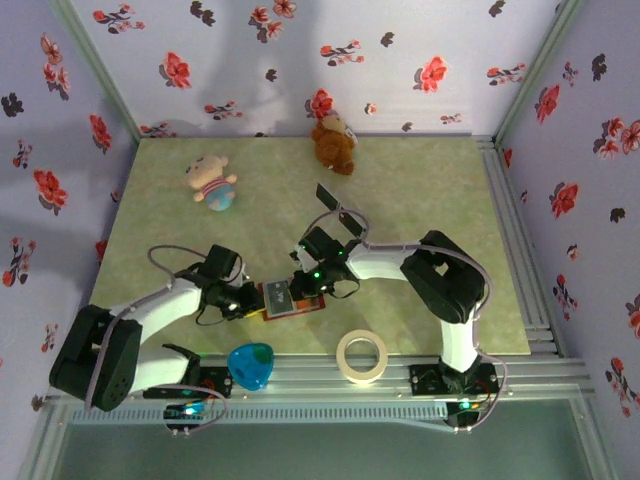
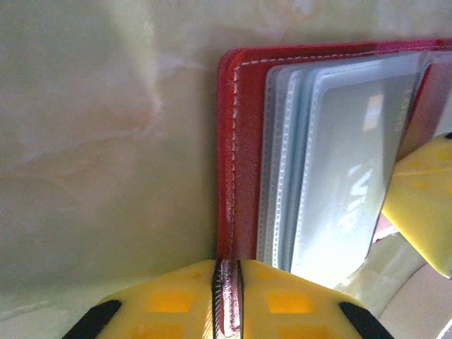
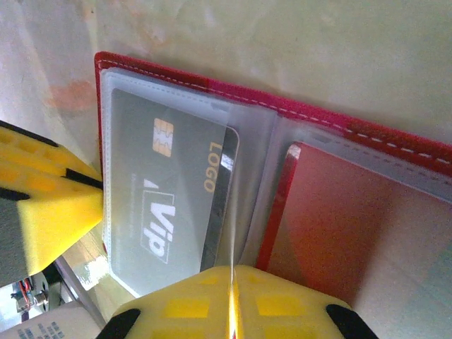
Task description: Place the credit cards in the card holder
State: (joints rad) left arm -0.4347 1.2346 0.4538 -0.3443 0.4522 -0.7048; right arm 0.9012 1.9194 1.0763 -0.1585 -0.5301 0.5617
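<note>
Top view: the open holder (image 1: 290, 298) lies on the table (image 1: 420, 200) between both jaws, long axis left to right. Left wrist: my left jaws are clenched on its red edge. Right wrist: my right jaws pinch a clear sleeve (image 3: 251, 183); the grey card (image 3: 169, 191) inside runs lengthwise away from them.

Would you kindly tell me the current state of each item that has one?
card holder: open, flat on table.
grey card: inside a clear sleeve.
left gripper: shut on card holder's edge.
right gripper: shut on clear sleeve.
dark card: loose on table.
</note>
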